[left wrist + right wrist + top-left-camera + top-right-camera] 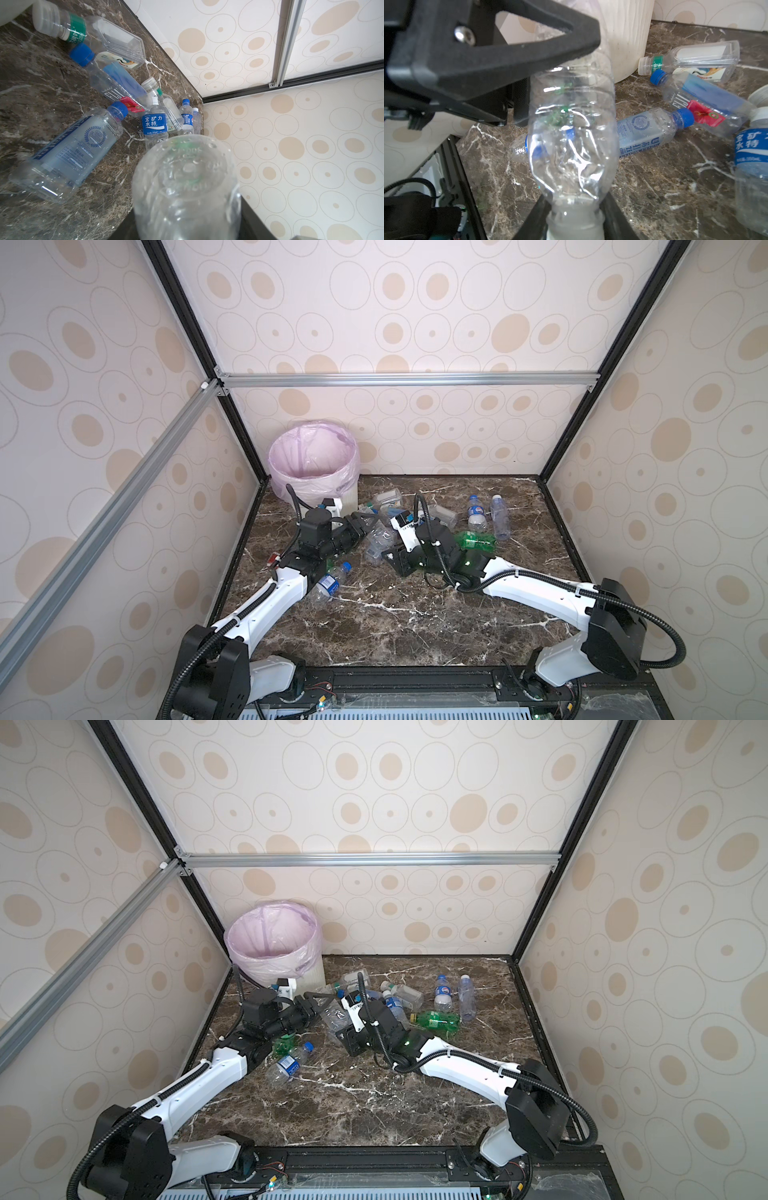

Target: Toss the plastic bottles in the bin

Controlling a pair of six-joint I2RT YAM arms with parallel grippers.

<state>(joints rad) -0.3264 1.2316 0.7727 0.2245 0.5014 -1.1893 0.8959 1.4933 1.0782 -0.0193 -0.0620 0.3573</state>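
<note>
One clear bottle (571,128), aloft over your worktop (395,626) near the bin (316,489), your right pincer (574,216) clenched on its neck, your left pincer (368,526) clamped on its body, other plastic bottles (476,512) strewn around

Bright, even, diffuse light fills the scene, and shadows on the marble surface (395,614) are faint. Both top views splay the frame rails (407,379) outward toward the edges. In both wrist views the nearest clear bottle (187,187) is blurred and flecked with glare; the bottles beyond (116,87) are sharp.
</note>
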